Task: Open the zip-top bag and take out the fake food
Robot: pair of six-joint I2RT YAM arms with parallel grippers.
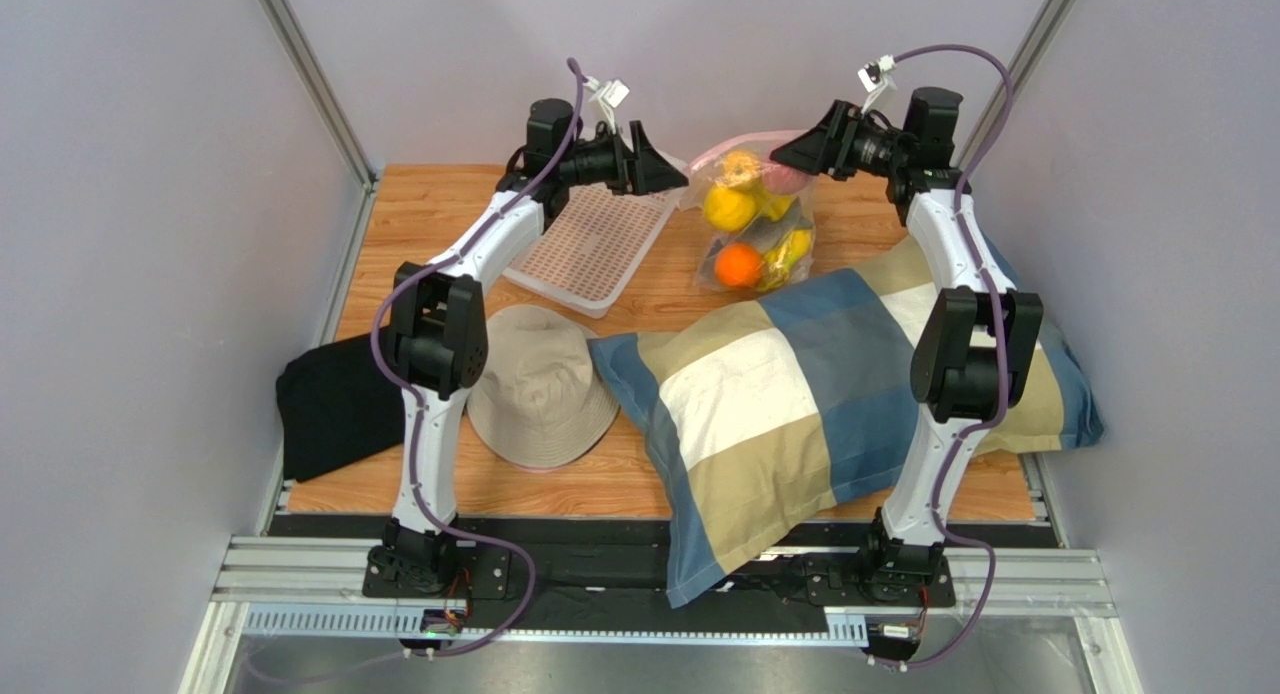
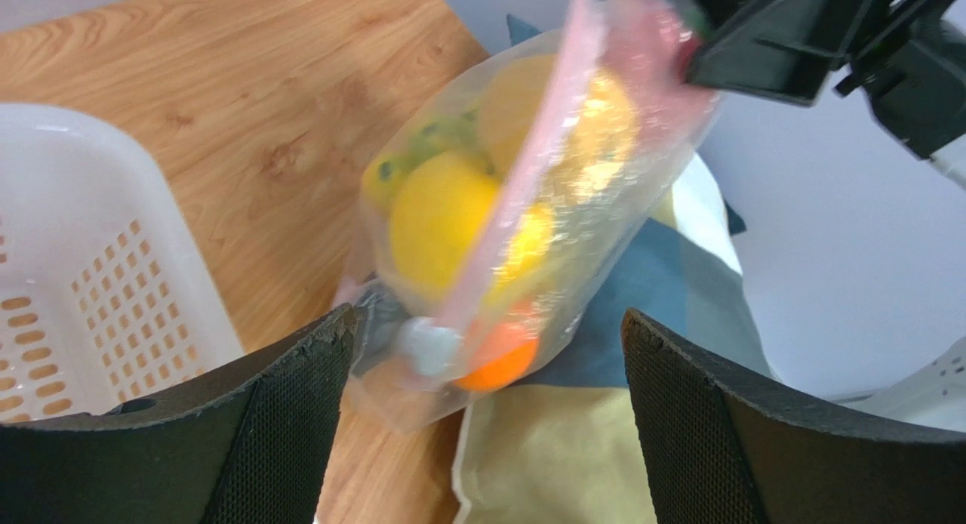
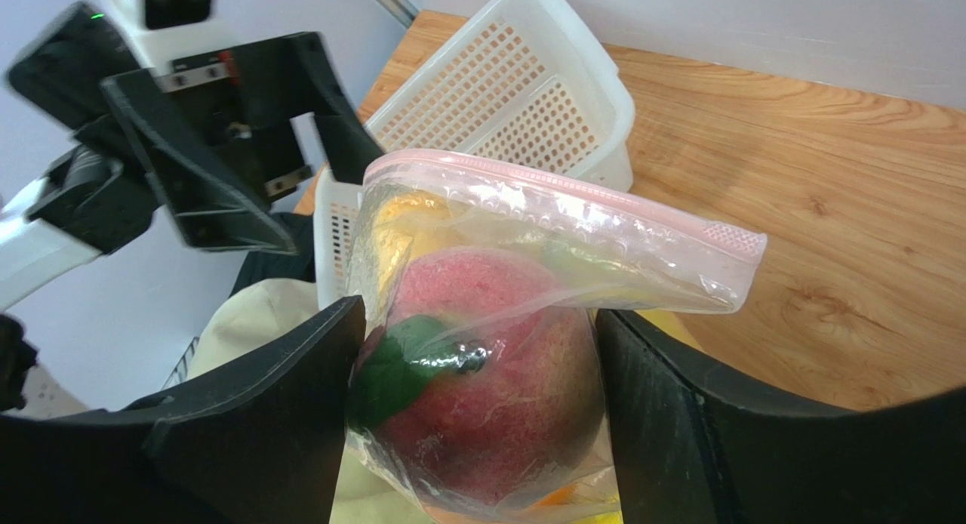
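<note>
- Left arm: it reached from its base at the near edge across the table [image 1: 436, 199] toward the far side. The elbow was raised beside the hat [image 1: 541, 387] and the wrist was turned to the right.
- Left gripper [image 1: 672, 169]: my jaws stood wide apart and held nothing. It pointed at the bag from the left. In its wrist view the bag's lower corner lay just at the tip of one finger [image 2: 284, 422]; I could not tell whether they touched.
- Right arm: it rose over the checked pillow [image 1: 812, 387], with the forearm toward the far right corner and the wrist turned to the left.
- Right gripper [image 3: 476, 320]: I had it closed on the zip-top bag [image 1: 751, 229] near the bag's top. One finger sat on each side of the pink fruit [image 3: 499, 366] inside the plastic, which kept the jaws fairly wide.
- Zip-top bag: it hung from my right gripper over the far middle of the table, between the two grippers. Its pink zip strip [image 3: 567, 190] ran along the upper edge. I could not tell whether its bottom rested on the table.
- Contents, all inside the bag: the pink fruit was uppermost, with a yellow round fruit [image 1: 730, 207] below it. A banana bunch [image 1: 787, 250] lay lower right and an orange [image 1: 736, 265] lowest.
- White mesh basket [image 1: 589, 249]: it sat on the table just left of the bag, under my left gripper.
- Black cloth [image 1: 334, 406]: it lay at the table's left edge, beside the hat.
</note>
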